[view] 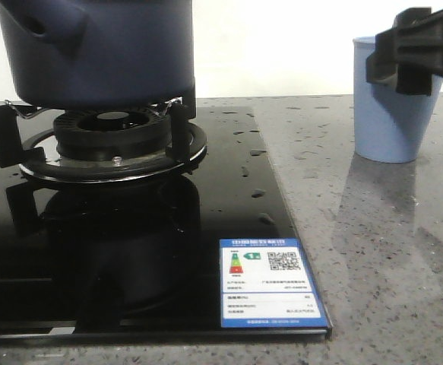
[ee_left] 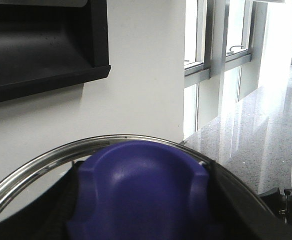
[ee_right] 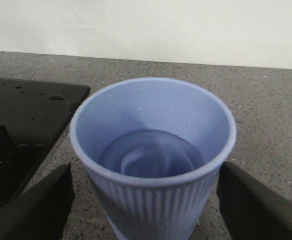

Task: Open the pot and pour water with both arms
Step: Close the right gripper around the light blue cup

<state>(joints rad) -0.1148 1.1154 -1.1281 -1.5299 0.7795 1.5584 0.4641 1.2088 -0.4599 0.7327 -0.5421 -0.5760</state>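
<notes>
Pot [view: 99, 53] on burner [view: 111, 133]. Right gripper [ee_right: 146, 200] fingers spread either side of cup [ee_right: 153, 150], right of burner. Left gripper's finger state: can't tell.

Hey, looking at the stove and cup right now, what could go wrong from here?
The pale blue cup holds water, and the right gripper has a finger on each side, not visibly touching. An uneven squeeze could tip or slop it. Water drops already dot the black glass hob, so more spill seems likely. In the left wrist view the purple lid knob fills the frame, so a lift might jolt the pot on its burner stand.
</notes>
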